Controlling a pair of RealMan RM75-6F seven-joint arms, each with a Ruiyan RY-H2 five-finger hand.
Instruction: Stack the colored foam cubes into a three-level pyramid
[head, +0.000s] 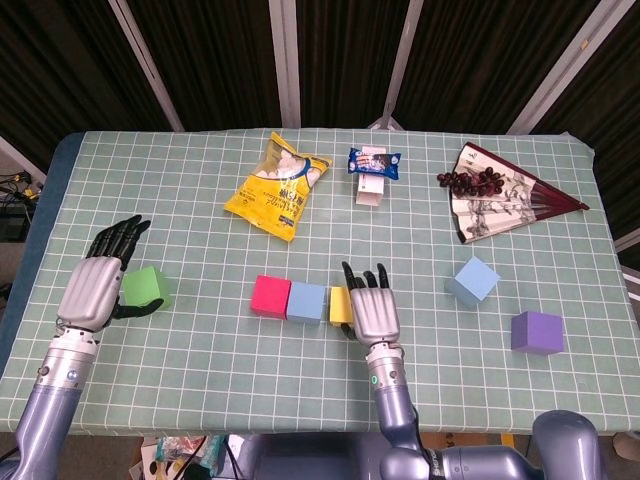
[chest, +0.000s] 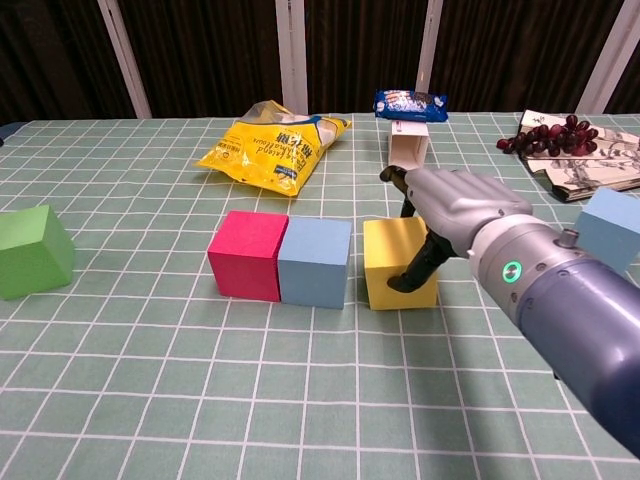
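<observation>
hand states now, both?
Left hand: open, beside the green cube.
Right hand: on the yellow cube; grip cannot be told.

- My head view looks steeply down from above the near edge, taking in the whole table (head: 560, 380) out to the dark wall behind.
- My chest view sits low and close, facing across the table toward that wall.
- Both share the red cube (head: 270, 296) (chest: 247, 254) and what lies around it.

Silver hands (head: 374, 312), seemingly black fingers (head: 121, 234)
</observation>
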